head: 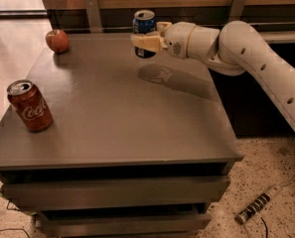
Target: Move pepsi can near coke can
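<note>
- Grey table [112, 128] with drawers fills the view, its lowest drawer cut off at the bottom edge.
- Front left: coke can [29, 105], upright.
- Back left corner: red apple [57, 40].
- Back middle: pepsi can [145, 23], held off the tabletop, well apart from the coke can, label partly hidden.
- Around its middle: gripper [146, 41], cream fingers pinching the pepsi can.
- Right: white arm [246, 48], running out of frame.
- Floor, lower right: power strip [256, 209].
</note>
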